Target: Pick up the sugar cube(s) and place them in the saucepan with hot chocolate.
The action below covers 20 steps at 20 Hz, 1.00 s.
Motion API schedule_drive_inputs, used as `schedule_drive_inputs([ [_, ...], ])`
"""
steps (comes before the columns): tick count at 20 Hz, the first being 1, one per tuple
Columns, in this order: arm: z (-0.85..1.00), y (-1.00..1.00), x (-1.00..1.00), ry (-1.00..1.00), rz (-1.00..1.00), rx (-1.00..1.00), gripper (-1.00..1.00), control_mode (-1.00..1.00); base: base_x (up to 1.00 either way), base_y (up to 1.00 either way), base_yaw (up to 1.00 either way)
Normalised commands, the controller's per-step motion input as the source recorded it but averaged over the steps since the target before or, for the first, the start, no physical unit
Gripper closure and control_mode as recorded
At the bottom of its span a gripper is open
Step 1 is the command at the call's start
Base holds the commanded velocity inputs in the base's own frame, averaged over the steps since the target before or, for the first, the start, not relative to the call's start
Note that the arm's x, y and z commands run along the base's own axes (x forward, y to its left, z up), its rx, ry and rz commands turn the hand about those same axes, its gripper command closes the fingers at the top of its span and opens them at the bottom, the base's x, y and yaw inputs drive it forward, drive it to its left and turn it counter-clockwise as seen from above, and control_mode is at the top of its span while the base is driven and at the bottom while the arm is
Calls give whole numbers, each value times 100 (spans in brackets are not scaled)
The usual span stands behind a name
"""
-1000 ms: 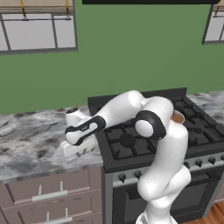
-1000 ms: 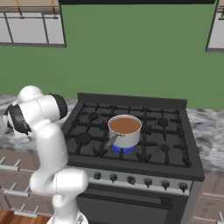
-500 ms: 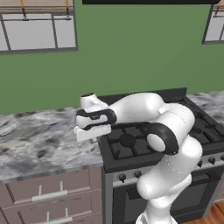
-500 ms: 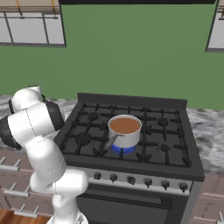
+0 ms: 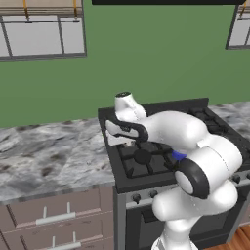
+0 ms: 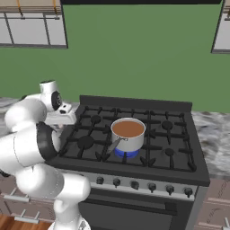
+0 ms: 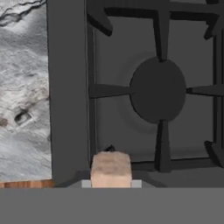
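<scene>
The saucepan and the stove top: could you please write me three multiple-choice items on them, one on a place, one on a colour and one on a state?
1. Where does the saucepan stand?
A. On the stone counter
B. On a front burner of the stove
C. On the floor

2. What colour is the liquid in the saucepan?
A. Reddish brown
B. Clear
C. Bright green

3. What state is the burner under the saucepan in?
A. Covered by a lid
B. Lifted off the stove
C. Lit, with a blue flame

Answers:
1 B, since the right base view shows it on the grate in the front row, near the knobs.
2 A, since its surface is a smooth reddish brown.
3 C, since blue shows under the pan's base.
</scene>
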Motion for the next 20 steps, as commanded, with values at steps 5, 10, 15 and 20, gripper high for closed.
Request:
schedule_drive_inputs([
  [5, 57, -93, 1, -18, -8, -4, 100, -100, 0, 0, 0],
  [10, 77, -76, 0, -15, -6, 0, 100, -100, 0, 0, 0],
  [15, 68, -73, 0, -4, -7, 0, 100, -100, 0, 0, 0],
  [20, 22, -90, 0, 7, -14, 0, 100, -100, 0, 0, 0],
])
